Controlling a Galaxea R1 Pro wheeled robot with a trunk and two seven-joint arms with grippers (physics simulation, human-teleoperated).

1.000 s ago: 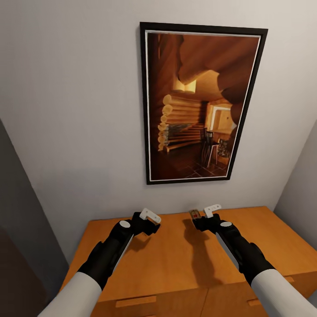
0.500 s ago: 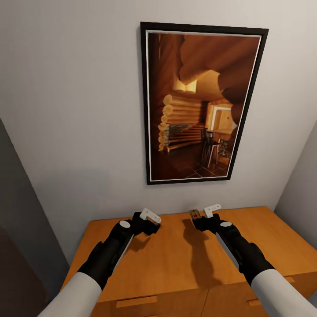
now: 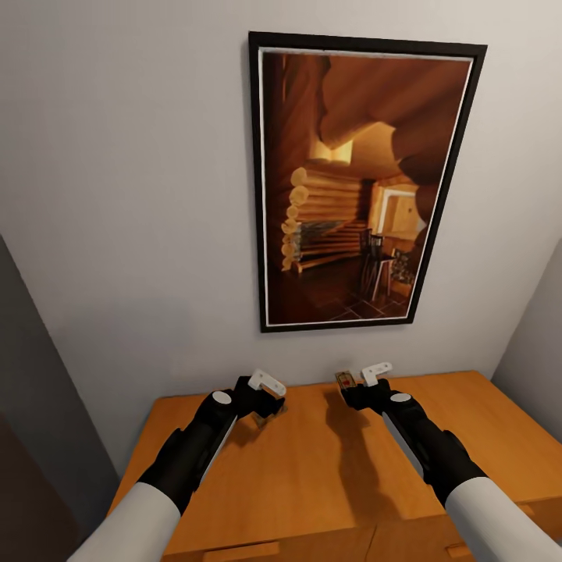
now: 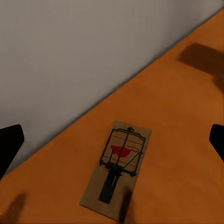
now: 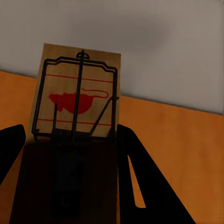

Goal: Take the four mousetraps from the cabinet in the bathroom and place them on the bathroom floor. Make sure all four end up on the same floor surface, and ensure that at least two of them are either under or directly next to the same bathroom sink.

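A mousetrap (image 4: 116, 170) lies flat on the orange-brown cabinet (image 3: 312, 476) top near the wall, seen small under my left hand as the mousetrap (image 3: 262, 417) in the head view. My left gripper (image 3: 267, 393) hovers just above it, open, with its fingers (image 4: 9, 144) spread wide on either side. A second mousetrap (image 5: 77, 105) is held up off the cabinet top by my right gripper (image 3: 355, 384), which is shut on it; this mousetrap (image 3: 345, 380) sticks out toward the wall. The bathroom floor is out of view.
A grey wall (image 3: 140, 195) rises right behind the cabinet with a large black-framed picture (image 3: 351, 179) above both hands. A grey wall (image 3: 538, 336) closes the right side and a dark panel (image 3: 39, 437) the left. Bar handles (image 3: 230, 553) show on the cabinet's front.
The camera has shifted a little, so the cabinet sits lower in the picture. A mousetrap now shows on the cabinet top under my left gripper. Both arms hold about the same pose.
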